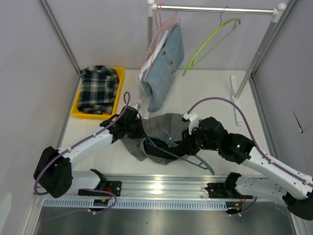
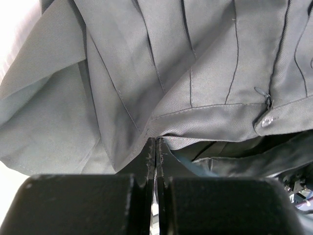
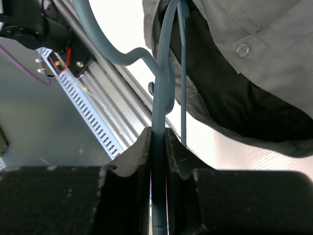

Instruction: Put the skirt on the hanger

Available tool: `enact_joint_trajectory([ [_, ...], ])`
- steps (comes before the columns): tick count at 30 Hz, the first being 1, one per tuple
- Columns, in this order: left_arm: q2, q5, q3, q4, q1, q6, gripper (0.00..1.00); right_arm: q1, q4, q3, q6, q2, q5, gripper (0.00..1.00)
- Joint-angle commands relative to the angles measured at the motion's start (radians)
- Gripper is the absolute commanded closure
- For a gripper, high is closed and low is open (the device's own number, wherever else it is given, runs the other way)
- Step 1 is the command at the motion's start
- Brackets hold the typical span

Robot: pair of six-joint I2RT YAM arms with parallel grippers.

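A grey pleated skirt (image 1: pixel 164 125) lies crumpled on the table between my two arms. My left gripper (image 1: pixel 139 128) is shut on the skirt's waistband edge; in the left wrist view the fabric (image 2: pixel 146 73) bunches right at the closed fingertips of the left gripper (image 2: pixel 156 142). A blue-grey hanger (image 1: pixel 195 161) lies partly inside the skirt, its hook pointing toward the back. My right gripper (image 1: pixel 188 142) is shut on it; in the right wrist view the hanger's bar (image 3: pixel 164 98) runs between the pads of the right gripper (image 3: pixel 159 134), with the skirt (image 3: pixel 254 44) draped to its right.
A yellow tray (image 1: pixel 120 73) at the back left holds a plaid garment (image 1: pixel 99 88). On the clothes rail (image 1: pixel 215 9) hang pink hangers with a light blue garment (image 1: pixel 166 58) and a bare green hanger (image 1: pixel 212 41). A metal track (image 1: pixel 161 186) runs along the near edge.
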Motion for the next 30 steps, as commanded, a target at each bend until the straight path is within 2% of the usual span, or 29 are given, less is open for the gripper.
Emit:
enact_joint_trajectory([
  [1,-0.057,-0.002,0.047,-0.029,-0.016,0.015,1.0,0.024,0.135,-0.017,-0.046,0.021,0.049,1.0],
  [5,-0.093,-0.003,0.07,-0.058,-0.023,0.015,1.0,0.064,0.245,-0.046,-0.076,0.024,0.063,1.0],
  [11,-0.139,-0.003,0.083,-0.098,-0.033,0.008,1.0,0.145,0.304,-0.075,-0.119,0.016,0.208,1.0],
  [16,-0.176,-0.013,0.101,-0.136,-0.055,0.001,1.0,0.158,0.376,-0.17,-0.135,0.001,0.288,1.0],
  [22,-0.175,-0.019,0.097,-0.135,-0.067,0.009,0.98,0.138,0.486,-0.272,-0.133,0.004,0.313,1.0],
  [25,-0.147,0.03,0.078,-0.089,-0.072,0.044,0.92,0.107,0.509,-0.29,-0.121,0.019,0.267,1.0],
  [30,-0.138,0.06,0.05,0.015,-0.084,0.132,0.76,-0.046,0.644,-0.36,-0.063,0.015,-0.047,1.0],
])
